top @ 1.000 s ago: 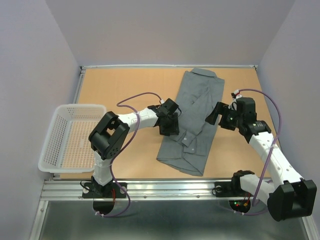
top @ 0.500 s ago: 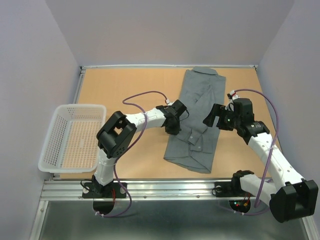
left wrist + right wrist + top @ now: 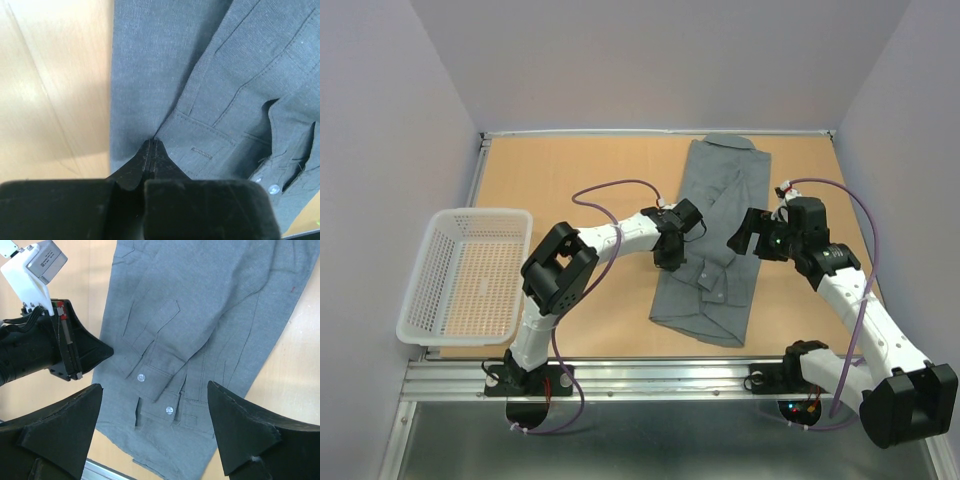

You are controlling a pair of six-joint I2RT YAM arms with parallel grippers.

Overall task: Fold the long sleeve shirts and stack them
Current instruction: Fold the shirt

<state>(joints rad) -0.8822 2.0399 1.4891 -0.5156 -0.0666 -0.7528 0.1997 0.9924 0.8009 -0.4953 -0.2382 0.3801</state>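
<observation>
The grey long sleeve shirt (image 3: 708, 298) lies flat, folded into a long strip, collar at the far end and cuffs with pale buttons (image 3: 141, 377) across its lower part. My left gripper (image 3: 671, 256) is low over the shirt's left edge, jaws pressed together. Its tips (image 3: 151, 145) rest on the cloth (image 3: 165, 60) where a sleeve edge meets the body; no cloth shows between them. My right gripper (image 3: 745, 233) hovers over the shirt's right side, open wide, fingers (image 3: 65, 425) apart above the shirt (image 3: 200, 305). It holds nothing.
A white mesh basket (image 3: 470, 215) stands at the table's left edge. Tan tabletop (image 3: 580, 180) shows left of the shirt and in a narrow strip to its right. A metal rail runs along the near edge.
My left gripper has moved right onto the shirt and closed its jaws. The shirt's lower part shifted right and straightened. The right gripper moved slightly and stayed open.
</observation>
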